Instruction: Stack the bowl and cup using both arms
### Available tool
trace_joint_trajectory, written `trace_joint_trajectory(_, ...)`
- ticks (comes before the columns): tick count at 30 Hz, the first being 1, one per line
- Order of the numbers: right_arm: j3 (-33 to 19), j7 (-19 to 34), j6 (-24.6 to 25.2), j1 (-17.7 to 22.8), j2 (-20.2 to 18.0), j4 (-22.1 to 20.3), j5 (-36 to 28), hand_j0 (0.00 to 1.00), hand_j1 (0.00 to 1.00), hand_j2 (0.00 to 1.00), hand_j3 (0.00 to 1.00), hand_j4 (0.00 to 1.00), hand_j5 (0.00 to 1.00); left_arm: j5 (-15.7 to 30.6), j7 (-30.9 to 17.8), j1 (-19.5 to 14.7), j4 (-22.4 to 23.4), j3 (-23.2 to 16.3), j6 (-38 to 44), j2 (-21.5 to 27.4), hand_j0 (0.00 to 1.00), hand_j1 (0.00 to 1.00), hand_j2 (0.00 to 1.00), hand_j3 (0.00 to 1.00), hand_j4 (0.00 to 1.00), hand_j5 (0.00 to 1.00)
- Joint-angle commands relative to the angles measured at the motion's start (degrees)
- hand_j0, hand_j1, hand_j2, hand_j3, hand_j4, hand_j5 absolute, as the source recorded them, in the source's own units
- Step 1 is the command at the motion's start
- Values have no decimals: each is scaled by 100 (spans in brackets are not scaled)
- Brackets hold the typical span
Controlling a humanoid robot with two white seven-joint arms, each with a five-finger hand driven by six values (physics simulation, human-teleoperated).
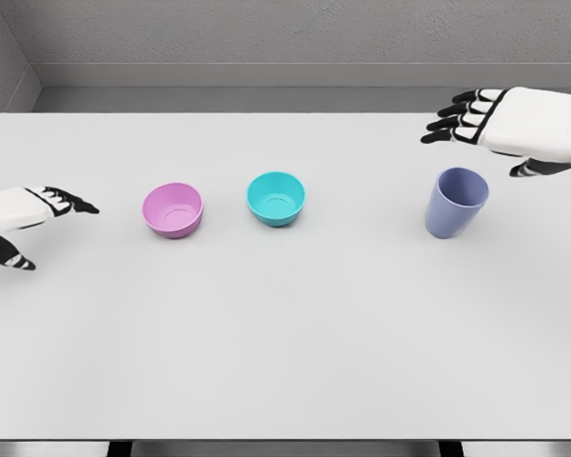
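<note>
A pink bowl (173, 209) stands upright on the white table (285, 343), left of centre. A teal bowl (276, 198) sits to its right, a short gap between them. Further right stands a blue-purple cup (455, 202), upright and empty. My left hand (52, 227) hovers at the left edge, fingers spread, well left of the pink bowl and holding nothing. My right hand (476, 129) hangs above and slightly behind the cup, fingers extended to the left, open and not touching it.
The table's far edge meets a grey floor strip and wall (285, 38). Its front edge runs along the bottom of the view.
</note>
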Motion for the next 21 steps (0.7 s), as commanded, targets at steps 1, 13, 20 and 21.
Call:
trace_joint_trajectory(1, 8, -3, 15, 0, 8, -10, -21, 100, 100, 100, 100, 100, 100, 30, 2, 0, -52, -39, 11, 9, 100, 100, 100, 100, 100, 100)
trace_joint_trajectory(13, -212, -3, 15, -202, -62, 60, -267, 100, 100, 100, 100, 100, 100, 136, -324, -756, -61, -355, 11, -26, 100, 100, 100, 100, 100, 100)
trace_joint_trajectory(20, -159, -3, 15, -167, -247, -2, -241, 100, 100, 100, 100, 100, 100, -144, -455, -1722, -659, -1287, 11, -745, 100, 100, 100, 100, 100, 100)
trace_joint_trajectory(21, -159, -3, 15, -167, -256, -2, -241, 100, 100, 100, 100, 100, 100, -356, -464, -1802, -650, -1349, 11, -861, 100, 100, 100, 100, 100, 100)
